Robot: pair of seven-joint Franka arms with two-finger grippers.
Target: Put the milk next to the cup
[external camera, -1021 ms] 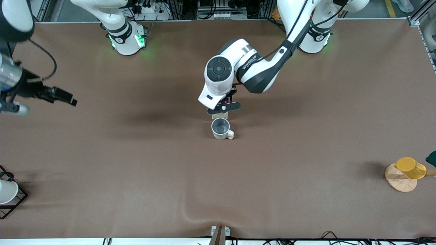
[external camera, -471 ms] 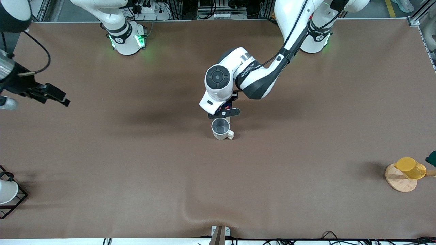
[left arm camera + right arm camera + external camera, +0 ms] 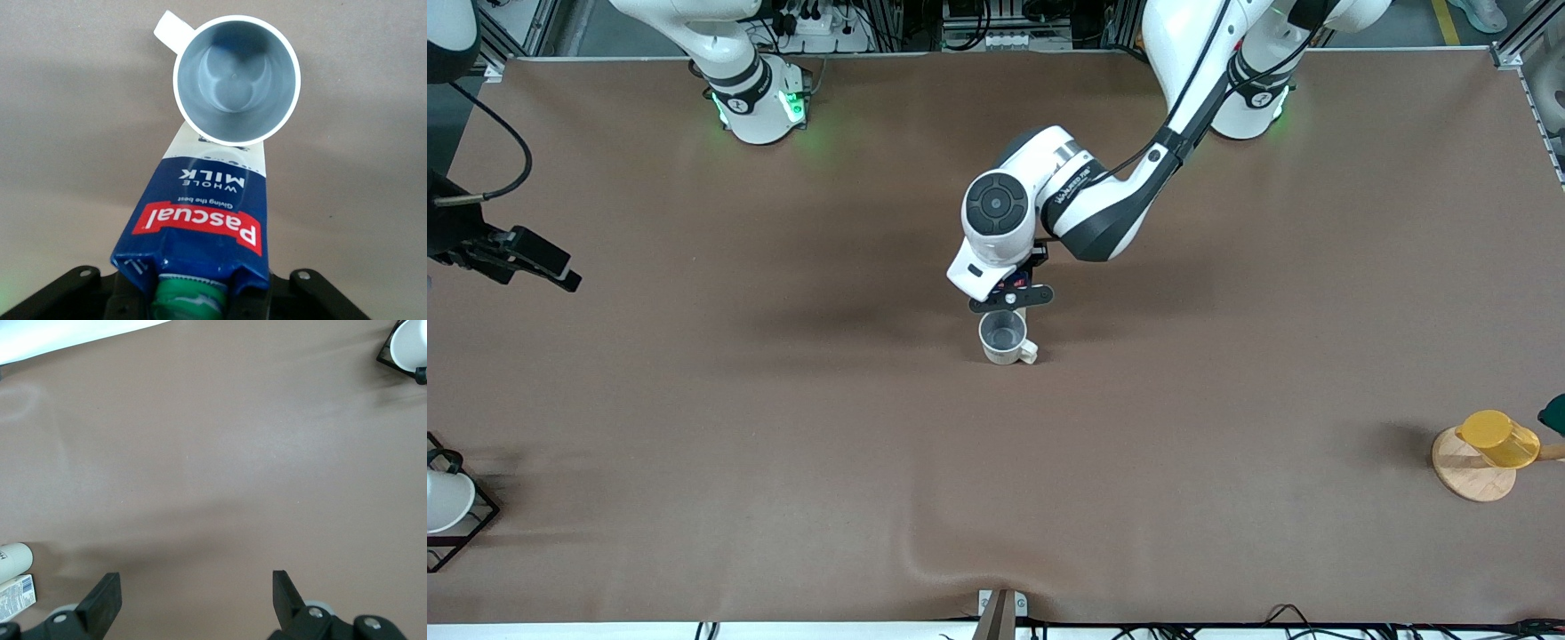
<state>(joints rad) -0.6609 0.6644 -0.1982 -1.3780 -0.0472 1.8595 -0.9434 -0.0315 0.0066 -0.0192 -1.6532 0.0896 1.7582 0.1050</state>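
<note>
Setting milk [image 3: 200, 220] down touching cup [image 3: 237, 80] | left jaws [image 3: 1009, 298] clamp carton's top near cap | light, crushable, tippy: grip gently | right jaws [image 3: 193, 600] spread wide, waiting over bare surface [image 3: 783, 444]

Brown-covered table [image 3: 783, 444], cluttered cables [image 3: 996, 22] along its edge

The milk [image 3: 200, 220] carton, held in the left gripper [image 3: 193, 303], reads "Pascual" in white on its red band, then "Giving the best" and "WHOLE MILK" (white on blue) farther from the gripper.
</note>
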